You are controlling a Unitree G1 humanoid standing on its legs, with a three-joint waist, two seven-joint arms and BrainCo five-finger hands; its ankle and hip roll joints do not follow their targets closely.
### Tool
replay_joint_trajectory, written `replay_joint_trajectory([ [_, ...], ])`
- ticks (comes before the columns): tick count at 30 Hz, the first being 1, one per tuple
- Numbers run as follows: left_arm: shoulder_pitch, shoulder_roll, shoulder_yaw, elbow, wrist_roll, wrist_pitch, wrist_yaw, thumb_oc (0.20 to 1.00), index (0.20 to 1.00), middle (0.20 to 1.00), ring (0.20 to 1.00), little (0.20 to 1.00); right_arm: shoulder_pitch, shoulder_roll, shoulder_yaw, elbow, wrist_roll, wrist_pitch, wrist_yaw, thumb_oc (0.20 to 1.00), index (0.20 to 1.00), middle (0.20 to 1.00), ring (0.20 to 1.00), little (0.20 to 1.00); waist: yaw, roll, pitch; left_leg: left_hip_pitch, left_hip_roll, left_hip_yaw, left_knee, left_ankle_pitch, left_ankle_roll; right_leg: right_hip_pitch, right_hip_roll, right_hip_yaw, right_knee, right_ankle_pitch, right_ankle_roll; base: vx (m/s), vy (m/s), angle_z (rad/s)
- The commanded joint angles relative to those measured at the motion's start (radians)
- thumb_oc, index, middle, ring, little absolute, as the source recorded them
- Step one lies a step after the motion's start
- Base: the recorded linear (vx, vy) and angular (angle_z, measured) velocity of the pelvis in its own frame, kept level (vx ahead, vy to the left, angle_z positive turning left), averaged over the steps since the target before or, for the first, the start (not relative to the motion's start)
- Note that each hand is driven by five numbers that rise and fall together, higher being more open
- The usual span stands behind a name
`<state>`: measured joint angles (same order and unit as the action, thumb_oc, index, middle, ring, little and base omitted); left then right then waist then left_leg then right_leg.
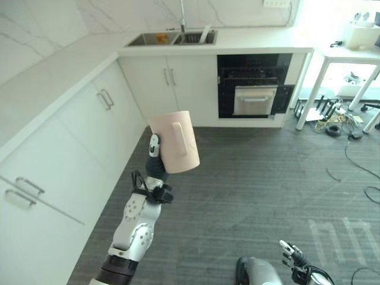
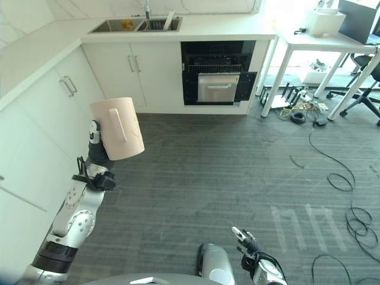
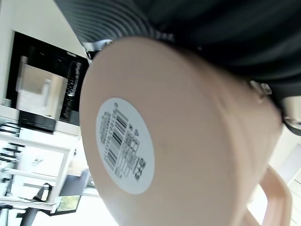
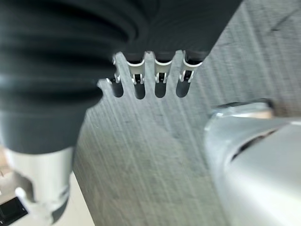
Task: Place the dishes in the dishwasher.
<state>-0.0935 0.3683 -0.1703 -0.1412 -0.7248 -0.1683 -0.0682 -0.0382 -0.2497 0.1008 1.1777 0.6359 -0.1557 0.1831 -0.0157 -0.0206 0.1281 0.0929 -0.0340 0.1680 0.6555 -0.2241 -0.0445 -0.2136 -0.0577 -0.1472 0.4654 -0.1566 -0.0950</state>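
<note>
1. One item is in hand: a pale pink plastic mug with a moulded side handle. It is held up at mid-height over the grey carpeted floor, well short of the white base cabinets.
2. Left hand: it sits behind the mug with the fingers wrapped round the body. In the left wrist view the labelled base faces outward. The mug is tipped, mouth upward and away. This reads as a carrying grip, judged secure.
3. Right hand: it hangs low, well above the floor, with the fingers straight and loosely spread. It carries nothing and appears to be kept clear of the load.
4. Far wall: the black built-in dishwasher with its steel-fronted door ajar stands well apart from the mug. The wire rack shows above the door, presumably left open to receive dishes.
5. Beyond, the steel sink set in the white countertop holds further items, too small to identify.
6. Judgement: the task is at the transport stage and the mug is not yet loaded.
</note>
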Motion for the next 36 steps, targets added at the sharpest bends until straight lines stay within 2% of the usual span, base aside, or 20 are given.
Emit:
replay_joint_trajectory([
  [1,-0.105,0.023,0.042,-0.056,0.018,-0.094,-0.006,0.2,0.2,0.2,0.2,0.2,-0.04,-0.048,0.024,0.014,0.003,-0.042,-0.005,1.0,1.0,1.0,1.0,1.0,-0.006,0.014,0.047,-0.079,0.107,0.019,-0.017,0.207,0.002,0.141,-0.026,-0.025,-0.165,0.043,0.108,0.38,-0.203,-0.07],
  [2,-0.116,0.035,0.046,-0.038,0.006,-0.101,-0.001,0.2,0.2,0.2,0.2,0.2,-0.035,-0.051,0.019,0.015,-0.005,-0.054,0.002,1.0,1.0,1.0,1.0,1.0,0.009,0.027,0.06,-0.131,0.027,-0.028,-0.105,0.172,0.025,0.18,-0.007,0.008,-0.165,0.019,0.114,0.38,-0.099,-0.13],
  [3,-0.116,0.043,0.053,-0.034,0.002,-0.099,-0.001,0.2,0.2,0.2,0.2,0.2,-0.039,-0.05,0.015,0.017,-0.016,-0.052,0.01,1.0,1.0,1.0,1.0,1.0,0.019,0.026,0.058,-0.153,0.0,-0.035,-0.173,0.175,0.028,0.189,0.001,0.028,-0.165,0.01,0.119,0.48,-0.051,-0.63],
  [4,-0.109,0.05,0.064,-0.035,0.0,-0.097,-0.008,0.2,0.2,0.2,0.2,0.2,-0.046,-0.05,0.016,0.019,-0.019,-0.048,0.019,1.0,1.0,1.0,1.0,1.0,0.031,0.021,0.057,-0.161,-0.002,-0.018,-0.298,0.179,0.03,0.203,0.011,0.035,-0.165,-0.003,0.126,0.45,-0.012,-0.96],
  [5,-0.097,0.058,0.067,-0.037,-0.006,-0.105,-0.008,0.2,0.2,0.2,0.2,0.2,-0.047,-0.049,0.023,0.015,-0.025,-0.043,0.017,1.0,1.0,1.0,1.0,1.0,0.042,0.033,0.057,-0.213,-0.001,-0.055,-0.355,0.183,0.025,0.215,0.036,0.051,-0.165,-0.015,0.128,0.53,0.051,-1.09],
  [7,-0.071,0.057,0.081,-0.045,-0.006,-0.11,-0.022,0.2,0.2,0.2,0.2,0.2,-0.055,-0.051,0.037,0.026,-0.016,-0.039,0.02,1.0,1.0,1.0,1.0,1.0,0.068,0.064,0.052,-0.369,0.031,-0.153,-0.355,0.188,-0.009,0.236,0.087,0.077,-0.165,-0.041,0.123,0.61,0.122,-0.62],
  [9,-0.057,0.056,0.1,-0.032,-0.012,-0.116,-0.041,0.2,0.2,0.2,0.2,0.2,-0.055,-0.054,0.037,0.037,-0.015,-0.04,0.032,1.0,1.0,1.0,1.0,1.0,0.078,0.071,0.049,-0.432,0.056,-0.134,-0.355,0.178,-0.021,0.26,0.086,0.066,-0.165,-0.065,0.125,0.59,0.147,-0.84],
  [11,-0.052,0.056,0.113,-0.006,-0.037,-0.132,-0.065,0.2,0.2,0.2,0.2,0.2,-0.054,-0.054,0.042,0.036,-0.031,-0.041,0.033,1.0,1.0,1.0,1.0,1.0,0.084,0.07,0.043,-0.425,0.063,-0.101,-0.355,0.178,-0.009,0.289,0.07,0.055,-0.165,-0.091,0.133,0.62,0.233,-0.57],
  [12,-0.039,0.06,0.121,0.002,-0.055,-0.123,-0.083,0.2,0.2,0.2,0.2,0.2,-0.051,-0.046,0.04,0.033,-0.027,-0.032,0.02,1.0,1.0,1.0,1.0,1.0,0.106,0.062,0.035,-0.391,0.025,-0.127,-0.355,0.161,0.022,0.349,0.043,0.05,-0.165,-0.123,0.147,0.64,0.23,-0.67],
  [13,-0.04,0.06,0.12,0.005,-0.057,-0.121,-0.089,0.2,0.2,0.2,0.2,0.2,-0.049,-0.044,0.037,0.033,-0.025,-0.032,0.019,1.0,1.0,1.0,1.0,1.0,0.107,0.06,0.033,-0.386,0.02,-0.128,-0.355,0.156,0.028,0.359,0.039,0.045,-0.165,-0.127,0.148,0.82,0.29,-1.04],
  [15,-0.049,0.056,0.122,0.0,-0.073,-0.068,-0.122,0.2,0.2,0.2,0.2,0.2,-0.032,-0.024,0.028,0.02,-0.045,-0.037,-0.011,1.0,1.0,1.0,1.0,1.0,0.098,0.058,0.013,-0.335,-0.01,-0.135,-0.355,0.125,0.069,0.426,0.008,-0.02,-0.165,-0.025,0.182,0.56,0.261,-0.47],
  [16,-0.069,0.061,0.109,0.001,-0.062,-0.044,-0.115,0.2,0.2,0.2,0.2,0.2,-0.019,-0.015,0.026,0.008,-0.084,-0.059,-0.041,1.0,1.0,1.0,1.0,1.0,0.074,0.065,0.013,-0.301,-0.034,-0.147,-0.355,0.102,0.1,0.393,-0.015,-0.046,-0.05,0.09,0.219,0.46,0.278,0.37],
  [19,-0.092,0.057,0.082,0.028,-0.057,-0.036,-0.088,0.2,0.2,0.2,0.2,0.2,-0.008,0.001,0.03,0.001,-0.103,-0.072,-0.07,1.0,1.0,1.0,1.0,1.0,0.046,0.068,0.019,-0.246,-0.059,-0.149,-0.355,0.067,0.134,0.239,-0.048,-0.045,0.231,0.208,0.243,0.38,0.172,0.79],
  [22,-0.094,0.059,0.066,0.032,-0.052,-0.059,-0.091,0.2,0.2,0.2,0.2,0.2,-0.011,-0.001,0.034,0.009,-0.122,-0.11,-0.057,1.0,1.0,1.0,1.0,1.0,0.024,0.08,0.04,-0.182,-0.062,-0.174,-0.355,0.03,0.148,0.129,-0.024,-0.05,0.092,0.153,0.211,0.29,-0.084,0.08],
  [24,-0.103,0.071,0.057,0.032,-0.048,-0.063,-0.082,0.2,0.2,0.2,0.2,0.2,-0.015,-0.012,0.035,0.004,-0.098,-0.111,-0.046,1.0,1.0,1.0,1.0,1.0,0.015,0.078,0.053,-0.157,-0.063,-0.198,-0.355,0.009,0.149,0.117,-0.024,-0.034,-0.036,0.152,0.209,0.25,-0.251,0.57],
  [25,-0.112,0.078,0.052,0.024,-0.042,-0.061,-0.062,0.2,0.2,0.2,0.2,0.2,-0.019,-0.02,0.037,0.005,-0.087,-0.116,-0.033,1.0,1.0,1.0,1.0,1.0,0.007,0.069,0.061,-0.132,-0.069,-0.217,-0.355,-0.013,0.152,0.106,-0.036,-0.003,-0.165,0.177,0.216,0.35,-0.421,0.82],
  [27,-0.111,0.084,0.056,0.009,-0.043,-0.062,-0.051,0.2,0.2,0.2,0.2,0.2,-0.021,-0.022,0.036,0.007,-0.095,-0.123,-0.018,1.0,1.0,1.0,1.0,1.0,0.005,0.041,0.062,-0.096,-0.089,-0.223,-0.355,-0.051,0.146,0.024,-0.08,0.076,-0.165,0.161,0.235,0.37,-0.47,0.65],
  [29,-0.107,0.084,0.06,-0.002,-0.042,-0.054,-0.044,0.2,0.2,0.2,0.2,0.2,-0.023,-0.019,0.039,-0.001,-0.107,-0.112,-0.024,1.0,1.0,1.0,1.0,1.0,-0.001,0.037,0.053,-0.08,-0.075,-0.236,-0.355,-0.067,0.138,0.021,-0.069,0.126,-0.165,0.148,0.241,0.35,-0.455,0.44],
  [32,-0.071,0.063,0.069,-0.045,-0.064,-0.048,-0.012,0.2,0.2,0.2,0.2,0.2,-0.034,-0.04,0.096,-0.023,-0.264,-0.124,-0.045,1.0,1.0,1.0,1.0,1.0,0.011,0.018,0.03,-0.061,-0.009,-0.199,-0.355,-0.065,0.088,0.067,-0.056,0.081,-0.165,0.08,0.211,0.39,-0.603,0.11],
  [36,-0.069,0.053,0.079,-0.069,-0.076,-0.049,-0.017,0.2,0.2,0.2,0.2,0.2,-0.036,-0.059,0.112,-0.036,-0.235,-0.121,-0.046,1.0,1.0,1.0,1.0,1.0,0.023,-0.004,0.04,-0.068,0.015,-0.123,-0.355,0.011,0.07,0.109,-0.048,0.048,-0.165,0.046,0.176,0.14,-0.285,-0.15],
])
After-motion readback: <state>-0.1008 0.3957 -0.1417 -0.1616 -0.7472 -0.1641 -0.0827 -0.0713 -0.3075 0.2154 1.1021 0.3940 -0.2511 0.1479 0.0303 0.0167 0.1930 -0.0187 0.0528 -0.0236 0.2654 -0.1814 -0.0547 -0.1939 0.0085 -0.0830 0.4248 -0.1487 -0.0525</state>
